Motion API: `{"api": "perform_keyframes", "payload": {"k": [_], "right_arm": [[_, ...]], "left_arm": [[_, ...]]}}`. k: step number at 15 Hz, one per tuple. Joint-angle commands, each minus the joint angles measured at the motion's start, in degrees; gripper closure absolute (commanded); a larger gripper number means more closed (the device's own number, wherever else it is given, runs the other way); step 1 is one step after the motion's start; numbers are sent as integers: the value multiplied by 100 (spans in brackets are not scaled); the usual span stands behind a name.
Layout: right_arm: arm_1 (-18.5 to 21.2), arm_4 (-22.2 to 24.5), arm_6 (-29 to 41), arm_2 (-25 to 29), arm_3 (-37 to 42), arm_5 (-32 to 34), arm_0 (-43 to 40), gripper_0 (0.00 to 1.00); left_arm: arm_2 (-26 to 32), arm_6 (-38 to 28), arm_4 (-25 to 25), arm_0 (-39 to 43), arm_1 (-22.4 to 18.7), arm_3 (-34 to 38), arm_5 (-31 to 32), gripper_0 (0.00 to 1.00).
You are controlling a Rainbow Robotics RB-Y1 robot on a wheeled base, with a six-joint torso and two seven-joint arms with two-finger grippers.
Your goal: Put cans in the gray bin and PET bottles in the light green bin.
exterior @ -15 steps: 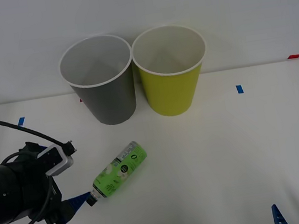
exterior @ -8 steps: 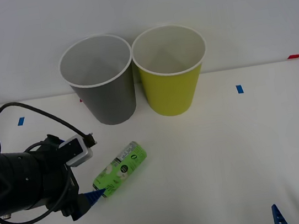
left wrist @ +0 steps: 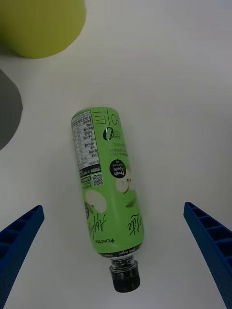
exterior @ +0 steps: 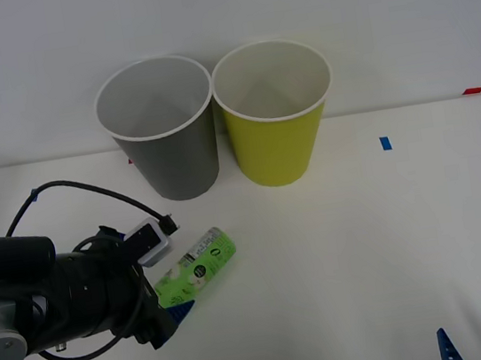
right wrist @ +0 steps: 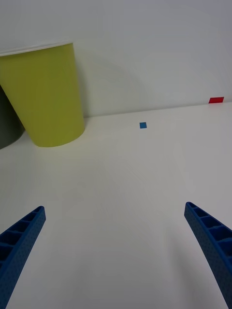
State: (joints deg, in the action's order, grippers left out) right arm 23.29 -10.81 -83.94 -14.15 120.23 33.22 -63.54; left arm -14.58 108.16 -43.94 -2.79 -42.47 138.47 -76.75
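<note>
PET bottle point(exterior: 201, 269) lies on its side on the white table point(exterior: 367, 252), in front of the two bins. In the front view its bottom points to about 1 o'clock and its capped end points to about 7 o'clock, toward the robot. It has a bright green label and a black cap point(left wrist: 125, 279).

The left gripper point(left wrist: 116, 251) is right over the capped end of the bottle. Its blue fingers point(left wrist: 19, 241) are spread wide, one on each side of the bottle, and they are not touching it. Nothing is held. In the front view the big black left arm point(exterior: 70, 302) sits at about 8 o'clock from the bottle and covers the cap.

The gray bin point(exterior: 162, 133) stands upright at about 12 o'clock from the bottle, near the back wall. The light green bin point(exterior: 276, 117) stands upright just beside it, at about 1 o'clock from the bottle. Their rims are almost touching.

The right gripper point(right wrist: 116, 251) waits low at the front right of the table, well apart from the bottle. Its blue fingers point(right wrist: 208, 241) are spread wide too, with only bare table between them.
</note>
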Motion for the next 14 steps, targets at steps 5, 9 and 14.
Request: {"api": "perform_keyframes", "payload": {"k": [5,9,14], "right_arm": [[0,0,0,0,0,0,0,0],[0,0,0,0,0,0,0,0],[0,0,0,0,0,0,0,0]], "left_arm": [[-853,-384,307,-697,-217,-672,688,0],[-1354,-885,395,-1250,-182,-822,345,0],[-1363,-858,466,-1769,160,-1173,-463,0]]}}
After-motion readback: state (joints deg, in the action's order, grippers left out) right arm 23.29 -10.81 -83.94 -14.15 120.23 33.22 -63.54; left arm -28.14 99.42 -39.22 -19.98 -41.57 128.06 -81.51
